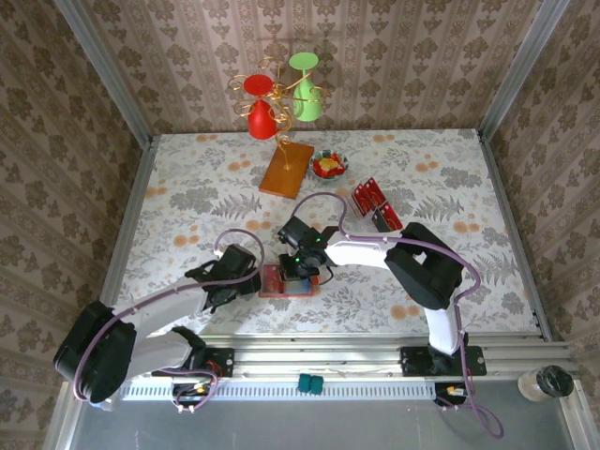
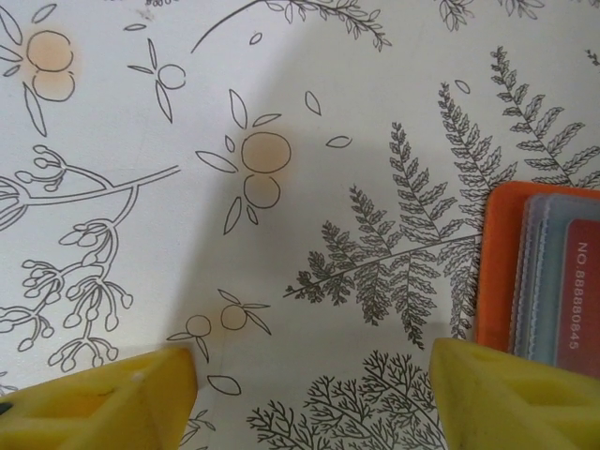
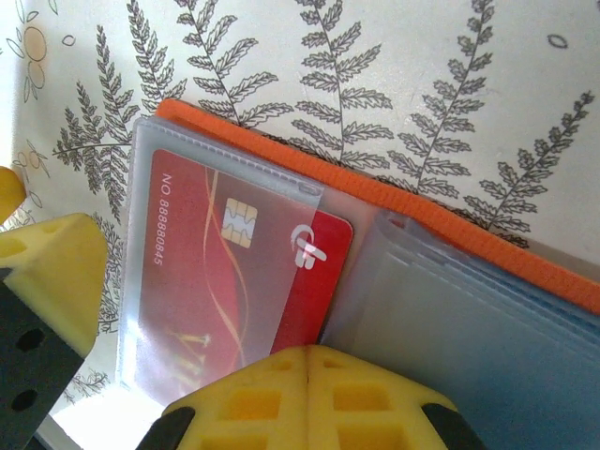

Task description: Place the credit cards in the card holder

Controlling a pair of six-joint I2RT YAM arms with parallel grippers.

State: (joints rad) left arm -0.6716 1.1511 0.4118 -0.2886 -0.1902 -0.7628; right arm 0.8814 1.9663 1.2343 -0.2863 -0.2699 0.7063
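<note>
Right claw (image 3: 309, 354), pinched closed, presses the card holder (image 3: 422, 218); left claw (image 2: 311, 364) gapes.

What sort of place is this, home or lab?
Probably a lab test cell dressed up as a home: damask-wallpaper wall panels held in bare metal corner posts, a fern-and-fruit-print table cover, and an extruded aluminium mounting rail along the near edge.

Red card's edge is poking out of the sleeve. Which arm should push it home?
Right. The right claw, shut, sits directly over the red card in the card holder. The left claw stands open beside the holder's edge, off the card, so it is probably better left there.
</note>
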